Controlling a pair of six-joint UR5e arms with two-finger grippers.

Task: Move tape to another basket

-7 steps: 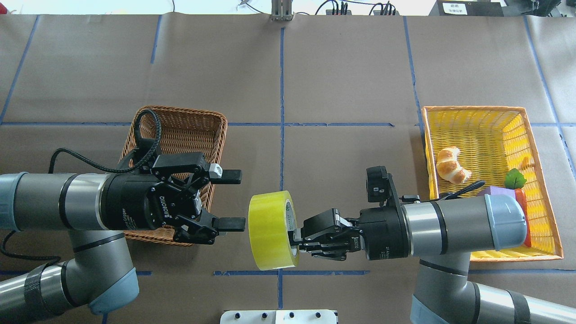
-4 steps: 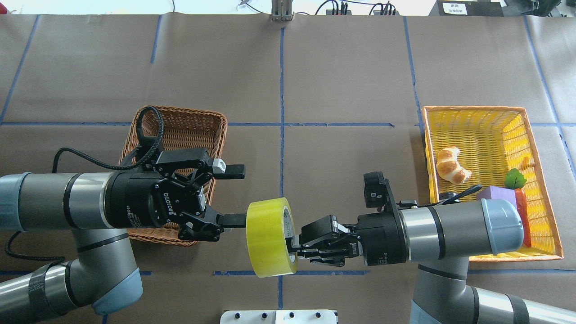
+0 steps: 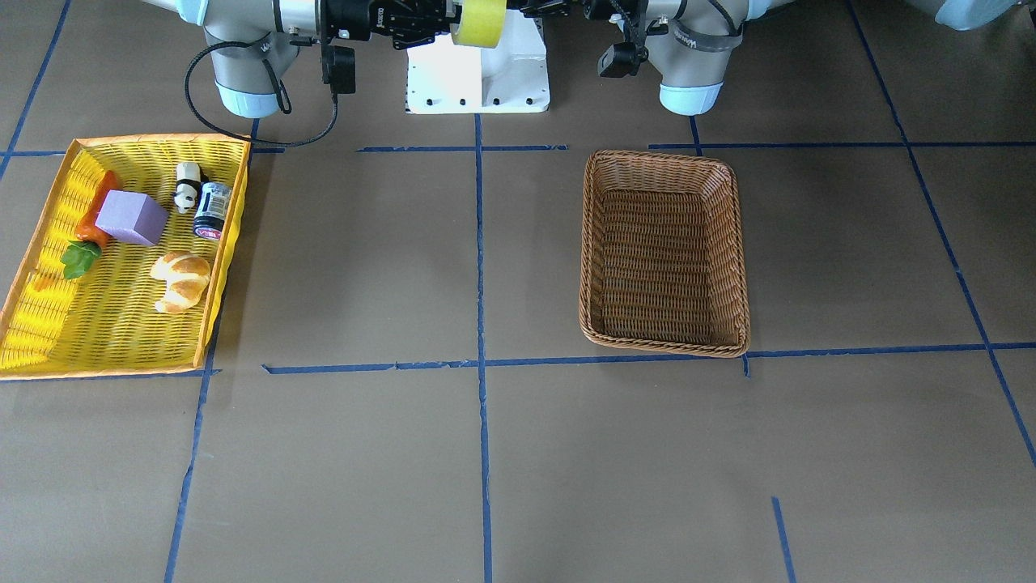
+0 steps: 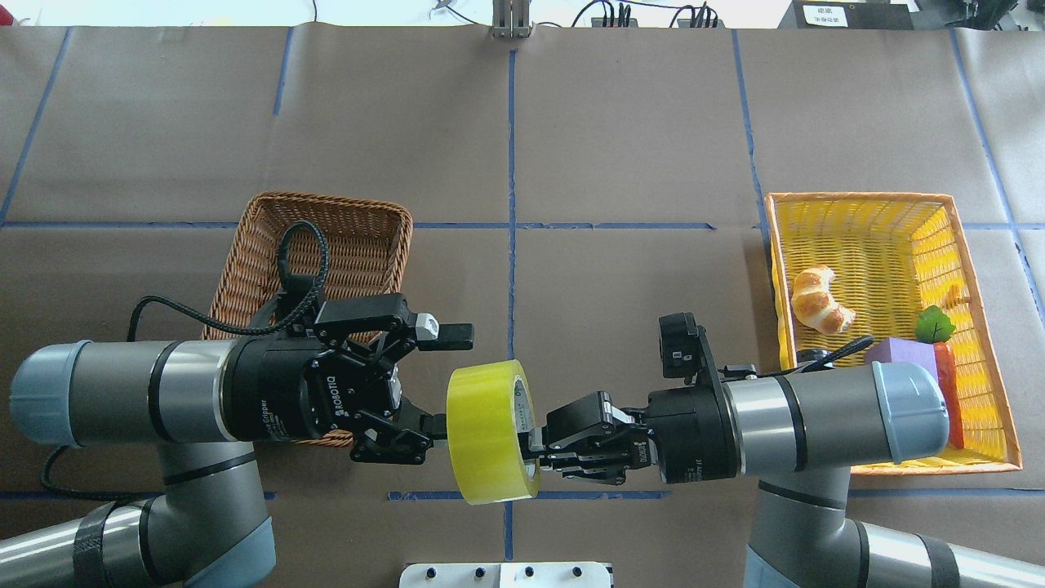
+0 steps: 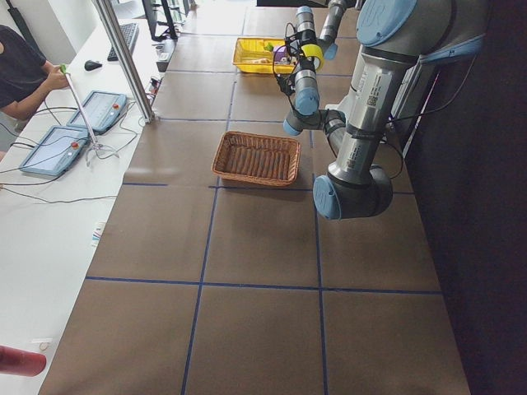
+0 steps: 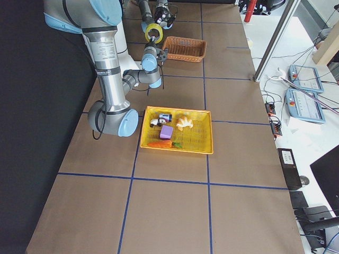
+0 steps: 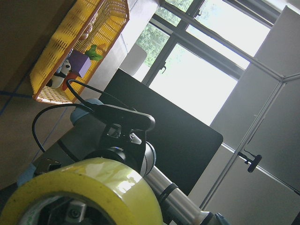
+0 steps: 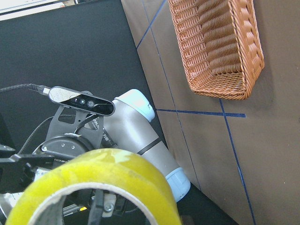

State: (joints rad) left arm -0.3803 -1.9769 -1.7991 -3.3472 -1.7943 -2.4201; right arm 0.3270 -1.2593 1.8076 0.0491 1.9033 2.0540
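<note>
The yellow-green tape (image 4: 488, 431) hangs in the air on edge between my two grippers, above the table's near middle. My right gripper (image 4: 532, 447) is shut on the tape's right rim, one finger inside the core. My left gripper (image 4: 445, 380) is open at the tape's left face. Its upper finger (image 4: 455, 335) is above the roll's top and its lower finger (image 4: 433, 425) meets the roll's left edge. The tape fills the bottom of the left wrist view (image 7: 89, 187) and of the right wrist view (image 8: 103, 178). The brown wicker basket (image 4: 326, 202) lies empty (image 3: 665, 158) under my left arm.
A yellow plastic basket (image 4: 857, 198) stands at the right with a croissant (image 4: 820, 300), a purple block (image 4: 898, 349), a carrot, a panda figure (image 3: 188, 185) and a small can (image 3: 212, 210). The white robot base (image 3: 477, 77) is at the near edge.
My left gripper has moved right, up to the tape, still open; its lower finger now reaches the roll's left edge. The right gripper and tape shifted slightly, then held still.
</note>
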